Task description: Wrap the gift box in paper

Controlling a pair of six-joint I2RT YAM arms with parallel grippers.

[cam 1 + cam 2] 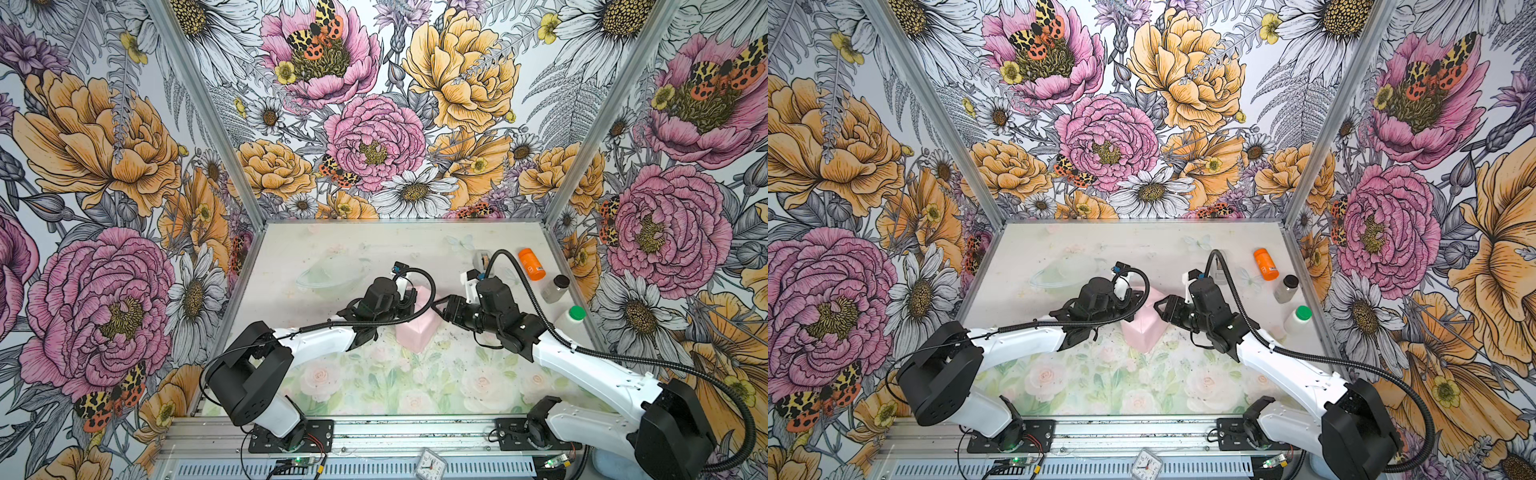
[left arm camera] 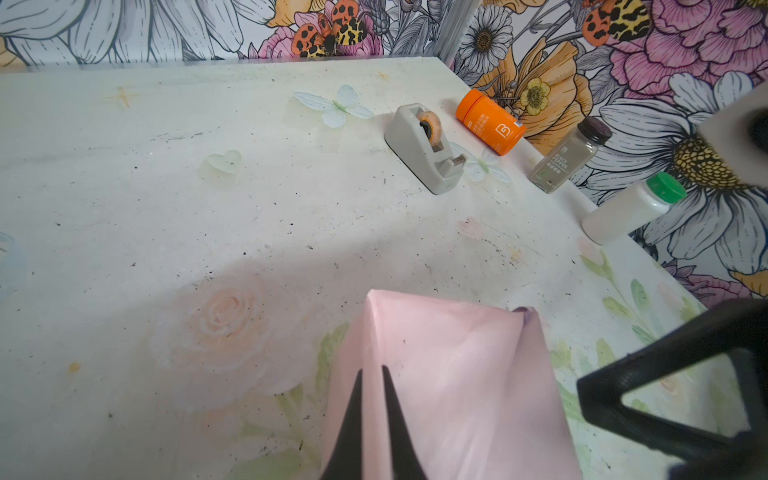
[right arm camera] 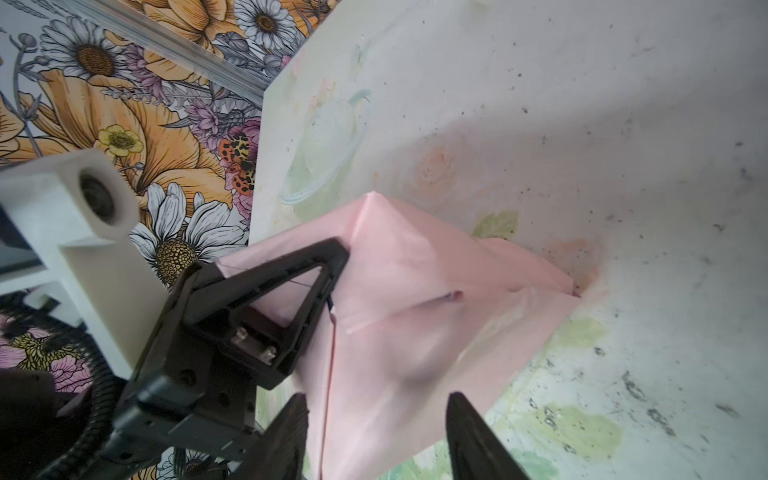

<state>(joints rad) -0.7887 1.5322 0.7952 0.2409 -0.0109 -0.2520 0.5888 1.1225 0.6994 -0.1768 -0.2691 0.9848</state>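
The left arm (image 1: 316,336) stretches low from its base at the near left corner toward the middle of the desk (image 1: 374,249), with its wrist bent down over the parcel. The left tool (image 2: 372,415) is closed, its two black tips almost together and resting on the pale pink surface. Whether a fold is pinched between them cannot be told.

The paper (image 1: 415,332) sits mid-desk between the two tools, tented pink side out, and a lilac sliver shows at one corner. The gift box is hidden beneath it.

At the near edge, below the rail, lies a small clock (image 1: 430,464) with black numerals on its face.

The right tool (image 3: 378,436) points at the parcel's right side with its jaws spread apart and a pink flap between them. The right arm (image 1: 582,361) slants in from the near right corner.

Behind it stands a grey tape dispenser (image 2: 419,145). Next comes an orange canister (image 2: 490,122) lying on its side, which bears a white square logo and small print too fine to read. A grey jar (image 2: 569,156) with a dark cap reads "BLACK PEPPER". Last is a white bottle (image 2: 627,212) with a green cap and no legible label.
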